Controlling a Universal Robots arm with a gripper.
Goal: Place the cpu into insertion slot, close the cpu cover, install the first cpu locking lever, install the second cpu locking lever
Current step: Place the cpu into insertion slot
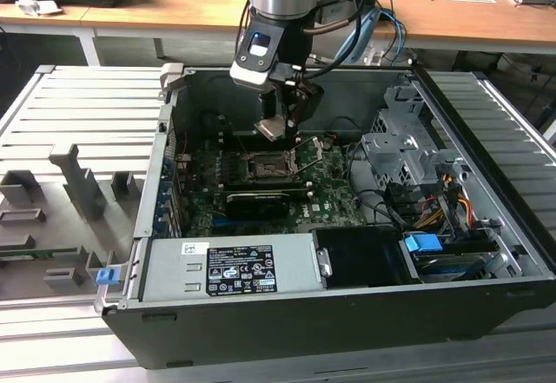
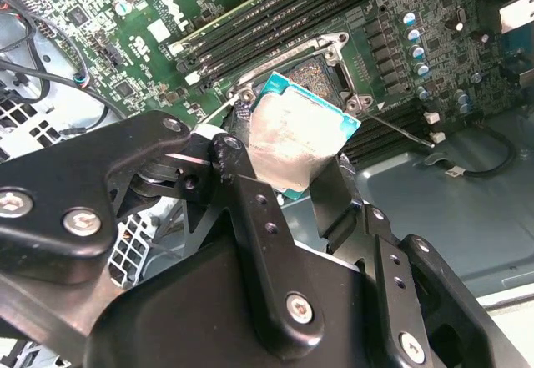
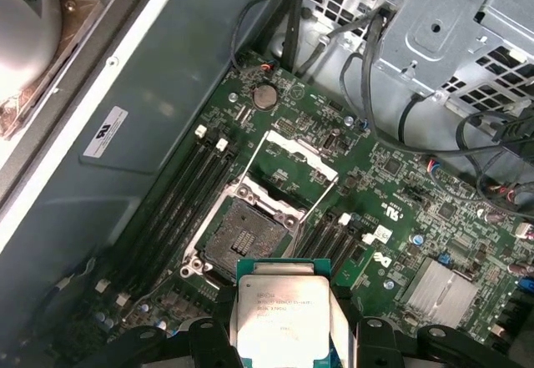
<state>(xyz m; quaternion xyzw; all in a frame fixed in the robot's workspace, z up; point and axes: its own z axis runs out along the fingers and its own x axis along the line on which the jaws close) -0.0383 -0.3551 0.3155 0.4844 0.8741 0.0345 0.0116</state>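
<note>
Desktop computer case (image 1: 347, 331) lies open on its side in the exterior view, and I reach down into it from above. A grey power supply (image 1: 234, 266) runs along the near wall, and a perforated metal drive cage (image 1: 404, 144) stands toward the exterior view's right. The green motherboard (image 1: 334, 196) covers the floor of the case behind the power supply. Long black memory slots (image 3: 179, 201) run beside the socket area in the first wrist view, with a ribbed silver heatsink (image 3: 440, 284) well apart from them on the other side.

My gripper (image 2: 288, 172) hangs over the middle of the board with its black fingers (image 2: 242, 176) clamped on two opposite edges of the cpu (image 2: 292, 138). The chip sits between them, metal top facing the second wrist camera.

The cpu cover (image 3: 294, 161) is swung up and back off the socket, green board showing through its square window. The insertion slot (image 3: 244, 236) is bare, its dark contact field exposed inside the metal rim. A thin locking lever (image 2: 399, 128) juts out free beside it.

The cpu is in the air, not seated: in the exterior view it is tilted just above the slot, and in the first wrist view its near edge lies close to the socket's rim.
</note>
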